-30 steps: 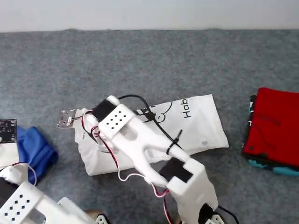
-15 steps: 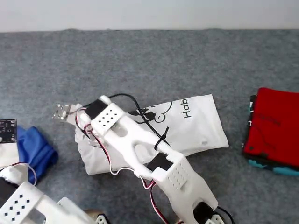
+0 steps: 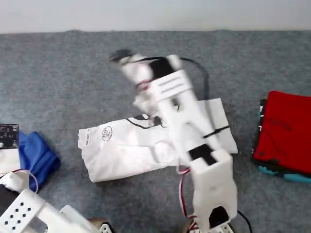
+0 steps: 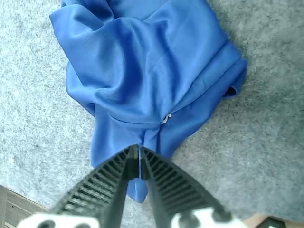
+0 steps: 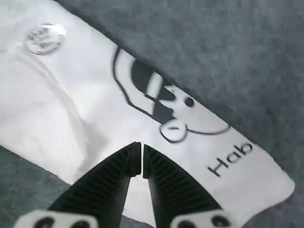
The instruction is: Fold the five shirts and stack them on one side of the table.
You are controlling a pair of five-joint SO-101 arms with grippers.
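The white shirt [image 3: 121, 150] is lying folded into a long slab near the middle of the desk [image 3: 73, 77], slanting from the left-near side up toward the right, its printed drawing and lettering facing up. The right arm [image 3: 189, 126] is stretching from the near edge across the shirt's right half, toward the far edge. In its wrist view the right gripper [image 5: 141, 151] is hanging over the white cloth just beside the drawing, its fingers pressed together with no cloth between them.

The blue shirt [image 4: 142, 71] is sitting crumpled in a loose heap at the left edge of the desk, well apart from the white one. The left gripper [image 4: 138, 150] is hovering over the heap's edge – fingers clenched tight, tips pointing at a fold, with nothing visibly caught in them. The left arm [image 3: 24, 211] is resting at the near-left corner.

At the right edge a folded red shirt [image 3: 284, 131] is lying on top of a stack – a teal piece [image 3: 286, 174] is peeking out beneath it along the near side, and a dark layer is showing at its left side.
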